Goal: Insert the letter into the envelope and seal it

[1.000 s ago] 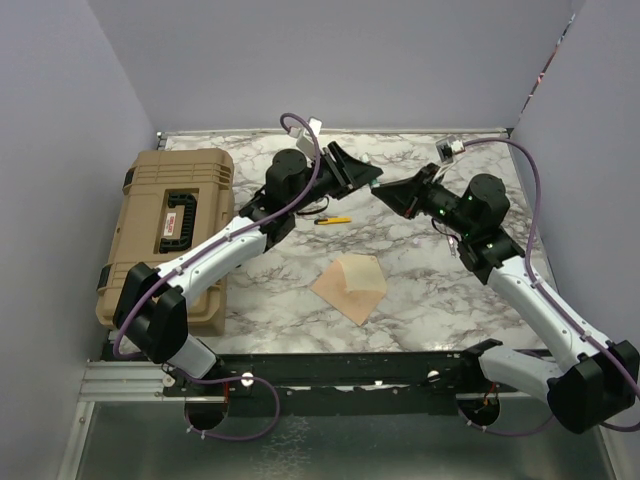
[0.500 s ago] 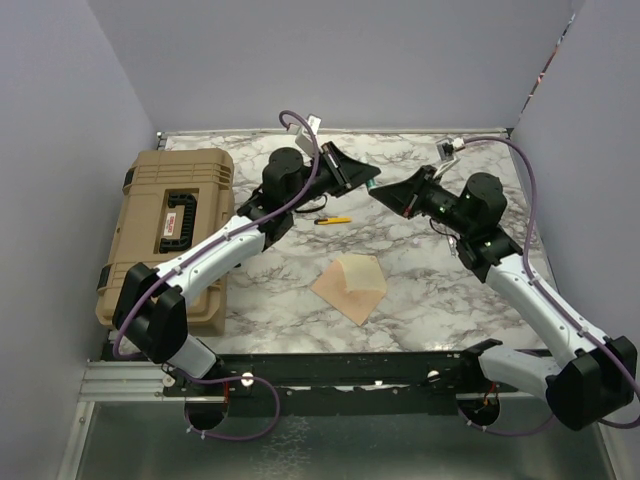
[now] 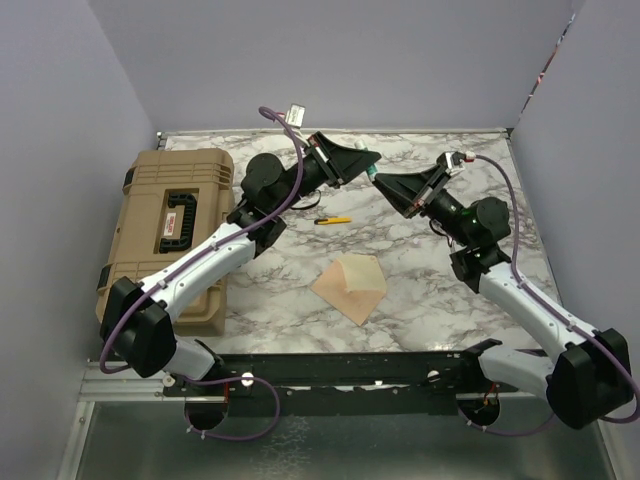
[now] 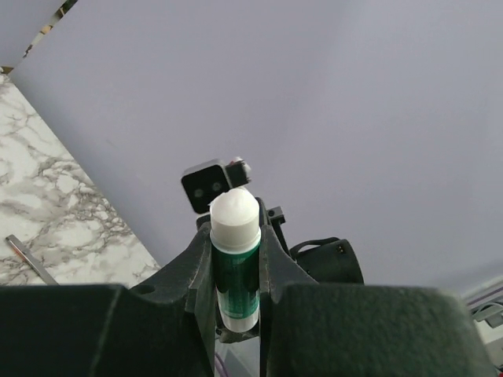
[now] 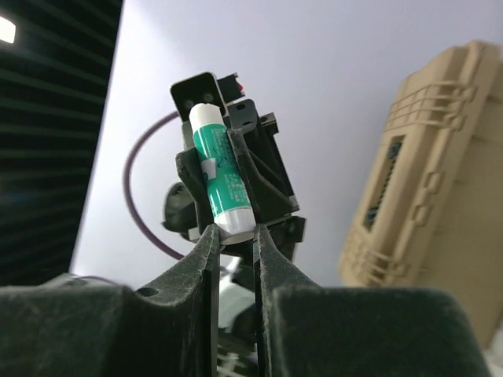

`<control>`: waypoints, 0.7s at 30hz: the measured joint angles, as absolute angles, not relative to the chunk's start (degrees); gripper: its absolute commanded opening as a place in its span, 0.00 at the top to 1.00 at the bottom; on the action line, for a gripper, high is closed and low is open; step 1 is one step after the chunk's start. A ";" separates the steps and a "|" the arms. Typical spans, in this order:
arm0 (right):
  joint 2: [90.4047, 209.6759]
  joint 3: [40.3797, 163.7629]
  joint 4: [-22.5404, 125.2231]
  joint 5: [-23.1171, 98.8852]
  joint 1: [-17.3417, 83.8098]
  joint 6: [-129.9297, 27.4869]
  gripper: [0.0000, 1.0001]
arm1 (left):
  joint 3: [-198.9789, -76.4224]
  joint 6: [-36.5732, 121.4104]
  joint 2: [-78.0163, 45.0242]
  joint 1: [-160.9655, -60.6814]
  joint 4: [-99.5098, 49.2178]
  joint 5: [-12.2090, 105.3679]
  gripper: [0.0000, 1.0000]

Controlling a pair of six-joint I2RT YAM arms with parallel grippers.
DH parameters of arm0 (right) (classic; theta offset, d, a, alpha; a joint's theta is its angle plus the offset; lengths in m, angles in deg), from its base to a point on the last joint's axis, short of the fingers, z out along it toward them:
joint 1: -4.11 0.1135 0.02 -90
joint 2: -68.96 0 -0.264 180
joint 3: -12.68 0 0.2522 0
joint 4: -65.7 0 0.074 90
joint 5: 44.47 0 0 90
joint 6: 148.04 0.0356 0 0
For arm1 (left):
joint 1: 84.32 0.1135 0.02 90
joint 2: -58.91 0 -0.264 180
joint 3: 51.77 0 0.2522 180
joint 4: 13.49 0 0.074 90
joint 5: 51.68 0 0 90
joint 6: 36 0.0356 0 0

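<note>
One glue stick (image 5: 222, 181) pinched by two hands, left hand (image 4: 235, 237) and right hand (image 5: 233, 236); one envelope (image 3: 350, 287) on table (image 3: 430, 295).

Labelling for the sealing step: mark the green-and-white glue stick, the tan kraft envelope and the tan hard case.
green-and-white glue stick (image 4: 236, 275), left wrist view, green body
tan kraft envelope (image 3: 340, 290), top external view, tan face
tan hard case (image 3: 145, 230), top external view, lid

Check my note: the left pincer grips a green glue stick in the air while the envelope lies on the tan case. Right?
Not quite. The top external view shows the envelope lying on the marble table, apart from the tan case, not on it. The left pincer does grip the green glue stick in the air.
</note>
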State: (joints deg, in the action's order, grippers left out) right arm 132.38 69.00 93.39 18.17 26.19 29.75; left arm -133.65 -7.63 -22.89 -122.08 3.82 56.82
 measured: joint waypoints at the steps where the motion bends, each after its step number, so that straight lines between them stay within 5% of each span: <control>1: 132.49 67.78 95.81 18.41 26.30 33.56 0.98 | -133.36 -7.65 -22.85 -122.19 4.50 56.97 1.00; 5: 132.81 67.12 97.89 18.43 26.35 38.41 0.43 | -132.56 -7.65 -22.80 -122.32 7.12 56.97 1.00; 7: 132.14 68.30 95.31 18.50 26.22 35.65 0.33 | -132.36 -7.61 -22.61 -122.26 7.54 57.04 1.00; 21: 124.44 77.16 67.84 16.36 26.02 -29.46 0.28 | -132.21 -7.23 -23.92 -121.30 5.57 58.46 1.00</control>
State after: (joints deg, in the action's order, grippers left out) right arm 124.44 77.16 67.84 16.36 26.02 -29.46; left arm -132.21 -7.23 -23.92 -121.30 5.57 58.46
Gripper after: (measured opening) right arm 0.730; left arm 0.180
